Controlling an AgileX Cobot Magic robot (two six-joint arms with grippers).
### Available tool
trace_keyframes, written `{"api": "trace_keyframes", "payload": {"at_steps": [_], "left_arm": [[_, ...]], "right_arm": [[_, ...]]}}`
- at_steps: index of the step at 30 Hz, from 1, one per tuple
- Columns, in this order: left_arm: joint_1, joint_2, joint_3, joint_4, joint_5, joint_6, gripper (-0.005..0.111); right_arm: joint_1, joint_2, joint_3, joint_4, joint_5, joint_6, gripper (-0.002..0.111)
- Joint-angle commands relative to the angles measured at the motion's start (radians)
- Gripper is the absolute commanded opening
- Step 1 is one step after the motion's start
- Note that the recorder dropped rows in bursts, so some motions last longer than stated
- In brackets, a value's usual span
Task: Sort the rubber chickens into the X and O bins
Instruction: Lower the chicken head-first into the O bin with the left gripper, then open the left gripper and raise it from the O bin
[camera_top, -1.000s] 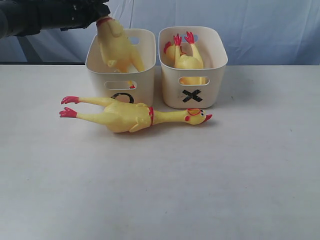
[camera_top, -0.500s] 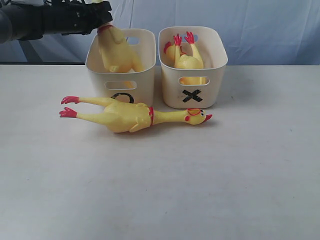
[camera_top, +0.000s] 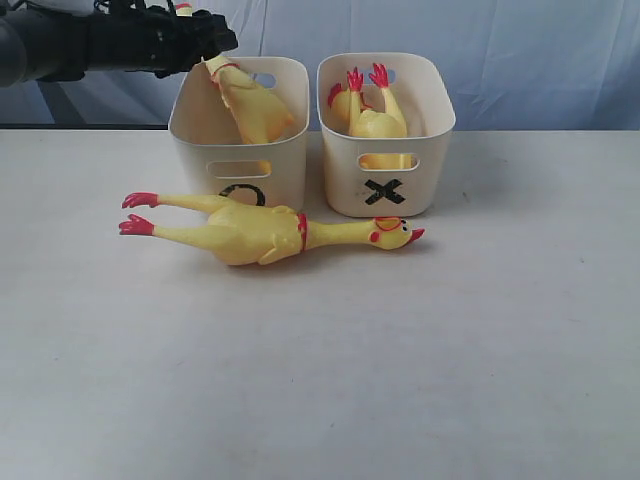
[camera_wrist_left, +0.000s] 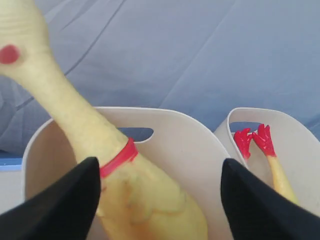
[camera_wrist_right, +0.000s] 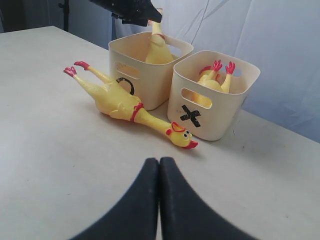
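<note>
My left gripper (camera_top: 215, 40) hovers open over the back left of the O bin (camera_top: 240, 165). A rubber chicken (camera_top: 250, 105) leans in that bin, neck up towards the gripper. In the left wrist view the jaws (camera_wrist_left: 159, 167) stand wide apart and this chicken (camera_wrist_left: 90, 135) rests loose between them. A smaller chicken (camera_top: 372, 115) sits head down in the X bin (camera_top: 385, 170), its red feet sticking up. One long chicken (camera_top: 250, 232) lies on the table in front of both bins, head to the right. My right gripper (camera_wrist_right: 159, 161) is shut and empty, high over the table.
A white table (camera_top: 450, 350) carries everything. A blue-grey cloth (camera_top: 530, 60) hangs behind the bins. The two bins stand side by side, nearly touching. The left arm (camera_top: 90, 45) reaches in from the upper left.
The left gripper has opened and let go of the chicken. The chicken has sunk and tipped over into the O bin. The right gripper has not moved.
</note>
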Motion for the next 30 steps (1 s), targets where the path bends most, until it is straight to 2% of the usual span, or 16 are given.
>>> {"api": "trace_keyframes", "payload": {"at_steps": [1,17,21,27,28,30], "left_arm": [[-0.005,-0.005,-0.009,0.061,0.011,-0.039,0.065],[-0.005,-0.036,-0.009,0.098,0.062,-0.049,0.062],[-0.005,-0.084,-0.009,0.153,0.065,-0.024,0.045],[-0.005,-0.168,-0.009,0.357,0.182,-0.026,0.004],[-0.005,-0.18,-0.009,0.391,0.203,-0.026,0.0],[-0.006,-0.197,-0.009,0.465,0.26,-0.026,0.0]], "right_arm": [[0.003,-0.004,-0.004,0.001,-0.017,-0.001,0.0],[0.003,-0.004,-0.004,0.001,-0.023,0.001,0.0],[0.003,-0.004,-0.004,0.001,-0.023,0.001,0.0],[0.003,-0.004,-0.004,0.001,-0.021,0.001,0.0],[0.003,-0.004,-0.004,0.001,-0.021,0.001,0.0],[0.003,-0.004,-0.004,0.001,-0.017,0.003,0.0]]}}
